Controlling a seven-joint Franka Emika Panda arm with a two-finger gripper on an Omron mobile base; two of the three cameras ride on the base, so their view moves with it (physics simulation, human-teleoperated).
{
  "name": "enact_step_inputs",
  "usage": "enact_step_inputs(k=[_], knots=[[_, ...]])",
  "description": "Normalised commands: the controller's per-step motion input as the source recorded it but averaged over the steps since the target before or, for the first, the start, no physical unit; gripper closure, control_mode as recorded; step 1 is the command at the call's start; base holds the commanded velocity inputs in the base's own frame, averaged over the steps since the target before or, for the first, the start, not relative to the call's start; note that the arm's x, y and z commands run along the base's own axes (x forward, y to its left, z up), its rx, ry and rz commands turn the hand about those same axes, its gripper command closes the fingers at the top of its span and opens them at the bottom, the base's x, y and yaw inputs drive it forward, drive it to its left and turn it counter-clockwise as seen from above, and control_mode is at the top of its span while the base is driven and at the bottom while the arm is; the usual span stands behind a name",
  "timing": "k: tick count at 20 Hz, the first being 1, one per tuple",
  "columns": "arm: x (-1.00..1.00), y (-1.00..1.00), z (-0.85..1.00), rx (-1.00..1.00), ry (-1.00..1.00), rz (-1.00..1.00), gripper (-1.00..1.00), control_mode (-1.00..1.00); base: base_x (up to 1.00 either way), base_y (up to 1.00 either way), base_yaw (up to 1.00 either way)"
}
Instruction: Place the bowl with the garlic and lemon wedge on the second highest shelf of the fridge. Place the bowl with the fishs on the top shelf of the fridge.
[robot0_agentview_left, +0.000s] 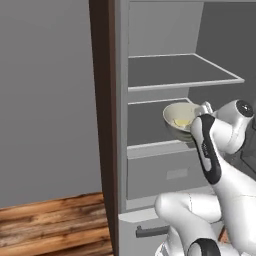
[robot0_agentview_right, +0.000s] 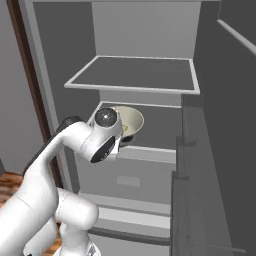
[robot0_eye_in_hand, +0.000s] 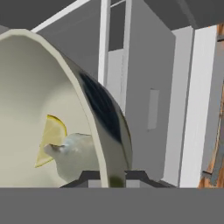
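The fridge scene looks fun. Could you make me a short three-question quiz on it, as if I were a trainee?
1. True or false: the gripper is closed on the rim of the bowl.
2. Which two items lie inside that bowl?
A. garlic and lemon wedge
B. two fish
C. an egg and a lime
3. Fill the gap: the bowl is level with the ______ highest shelf of the fridge, below the bare top shelf.

Key
1. True: the fingertips sit either side of the rim in the hand view.
2. A
3. second
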Motion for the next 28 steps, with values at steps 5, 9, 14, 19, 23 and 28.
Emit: enact_step_inputs(k=[5, 9, 14, 19, 23, 28], knots=[[1.00, -0.01, -0.50, 0.00, 0.01, -0.01, 1.00, -1.00, 0.00, 0.00, 0.00], [0.99, -0.02, -0.46, 0.00, 0.01, -0.02, 1.00, -1.00, 0.00, 0.00, 0.00], [0.98, 0.00, -0.07, 0.00, 0.00, -0.05, 1.00, -1.00, 0.00, 0.00, 0.00], [0.20, 0.00, 0.02, 0.00, 0.03, -0.06, -1.00, -1.00, 0.00, 0.00, 0.00], [-0.51, 0.05, 0.55, 0.00, -0.01, -0.02, -1.00, -1.00, 0.00, 0.00, 0.00], [-0.67, 0.22, 1.00, -0.01, -0.06, 0.00, -1.00, -1.00, 0.00, 0.00, 0.00]])
